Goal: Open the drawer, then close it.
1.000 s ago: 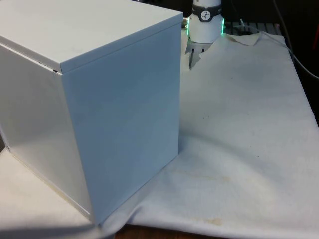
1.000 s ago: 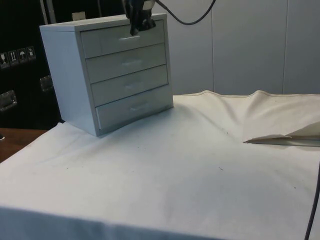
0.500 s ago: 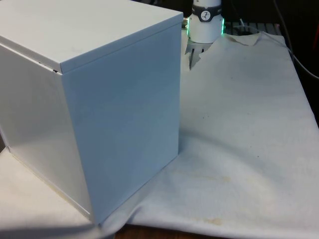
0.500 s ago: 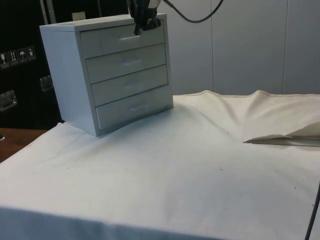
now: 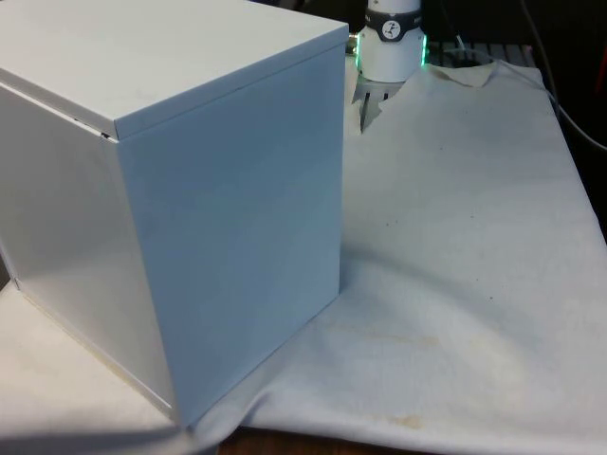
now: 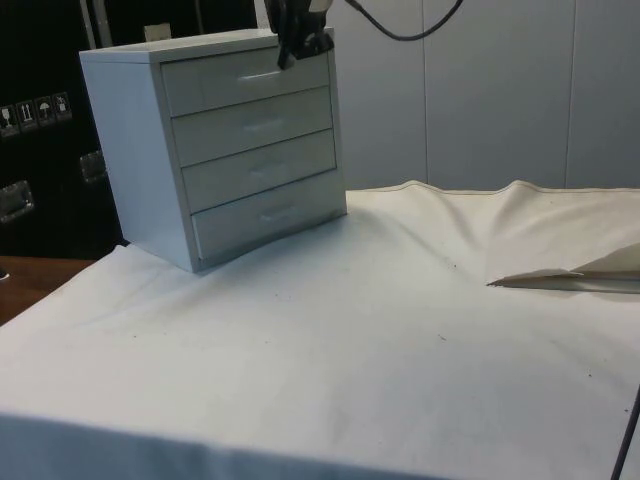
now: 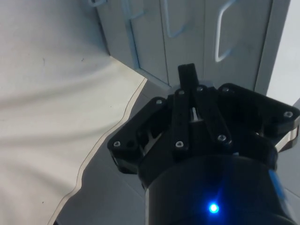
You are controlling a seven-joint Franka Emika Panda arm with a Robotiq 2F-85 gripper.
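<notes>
Chest of drawers [image 6: 225,150] stands on worktop [image 6: 400,330] at side view's left, all four drawers shut. Tool [image 6: 298,45] hangs at top drawer [image 6: 245,80] front, near its handle; fingers [image 7: 187,101] pressed together, gripping nothing.

The black gripper [image 6: 292,55] hangs high, pointing downward. Its two fingers [image 7: 188,89] are pressed together, holding nothing.

The chest of drawers [image 5: 180,190] turns its back, hiding its drawers in the front view.
</notes>
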